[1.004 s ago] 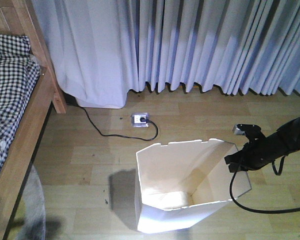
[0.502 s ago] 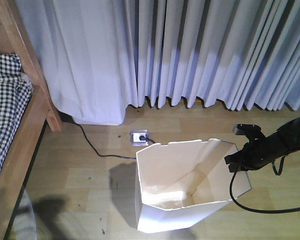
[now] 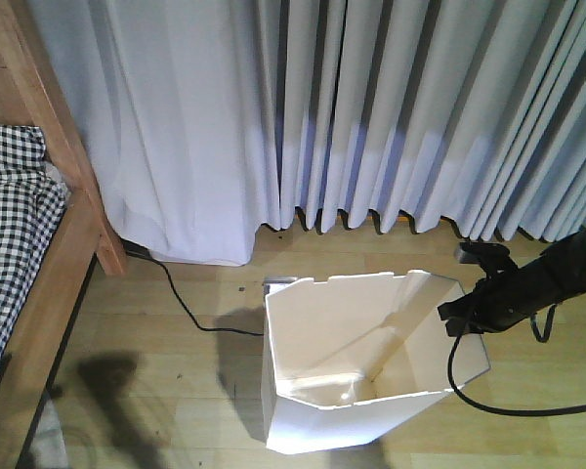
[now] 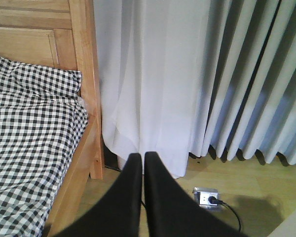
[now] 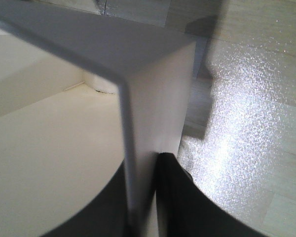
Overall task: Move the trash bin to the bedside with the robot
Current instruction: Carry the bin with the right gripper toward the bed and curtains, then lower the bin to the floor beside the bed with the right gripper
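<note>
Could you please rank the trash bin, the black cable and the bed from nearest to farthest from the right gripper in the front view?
1. trash bin: right rim held by the right gripper.
2. black cable: floor, left of bin.
3. bed: far left.

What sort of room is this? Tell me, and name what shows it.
Probably a bedroom: a wooden-framed bed with black-and-white checked bedding, full-length pale curtains reaching the wood-look floor, and a white trash bin.
</note>
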